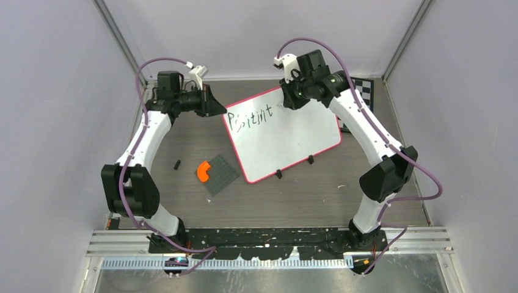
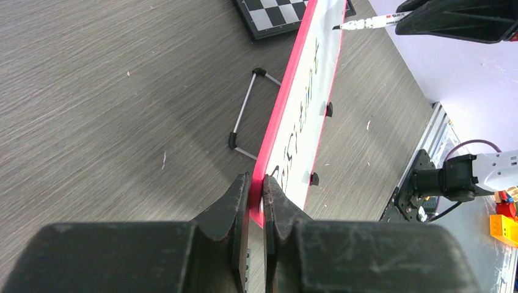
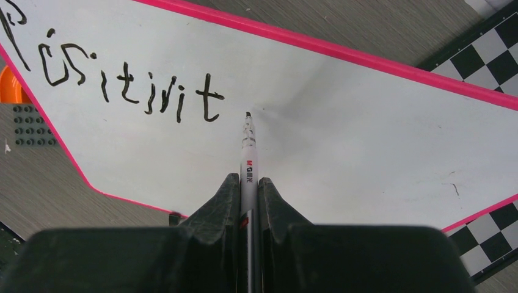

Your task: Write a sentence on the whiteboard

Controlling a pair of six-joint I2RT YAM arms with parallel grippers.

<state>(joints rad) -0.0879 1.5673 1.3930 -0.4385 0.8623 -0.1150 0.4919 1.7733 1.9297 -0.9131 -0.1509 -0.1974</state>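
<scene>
Right wrist: glossy pink-rimmed whiteboard (image 3: 342,122), woodgrain table (image 3: 366,18).

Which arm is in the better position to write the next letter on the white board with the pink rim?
Right: the right gripper is shut on the white marker pen, tip just past the last black handwritten letter. The left gripper only clamps the white board's pink rim.
</scene>
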